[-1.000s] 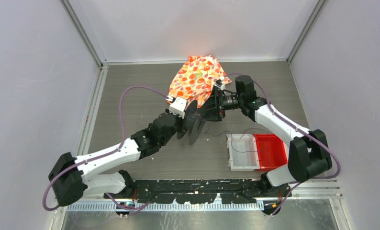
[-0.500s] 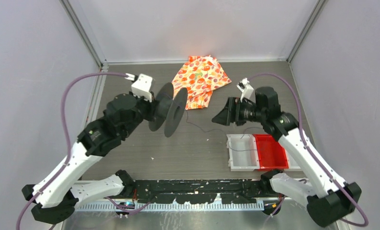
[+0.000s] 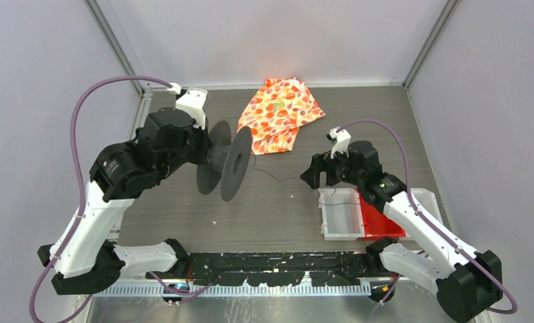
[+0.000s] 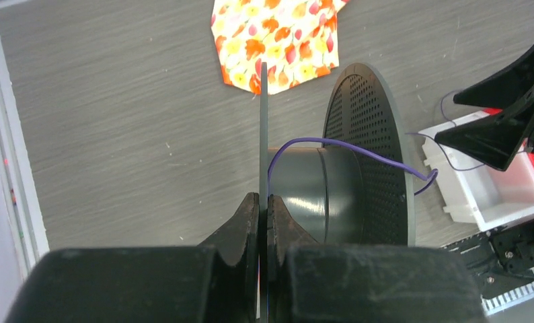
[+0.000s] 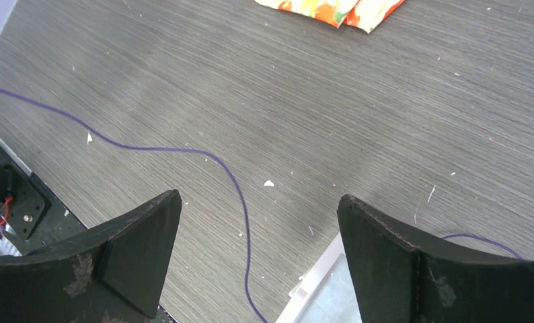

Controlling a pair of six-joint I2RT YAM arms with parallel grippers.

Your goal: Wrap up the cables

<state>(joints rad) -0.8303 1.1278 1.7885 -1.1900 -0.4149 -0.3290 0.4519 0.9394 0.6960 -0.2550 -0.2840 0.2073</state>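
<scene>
While aloft, left tool [image 4: 263, 202] on spool [image 4: 366, 134]

Cable [image 5: 244, 229] tail beyond right-wrist view's edge

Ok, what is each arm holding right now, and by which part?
The left gripper is shut on the black spool, its fingers pinching the rim of one flange. The right gripper is open, holding nothing.
</scene>
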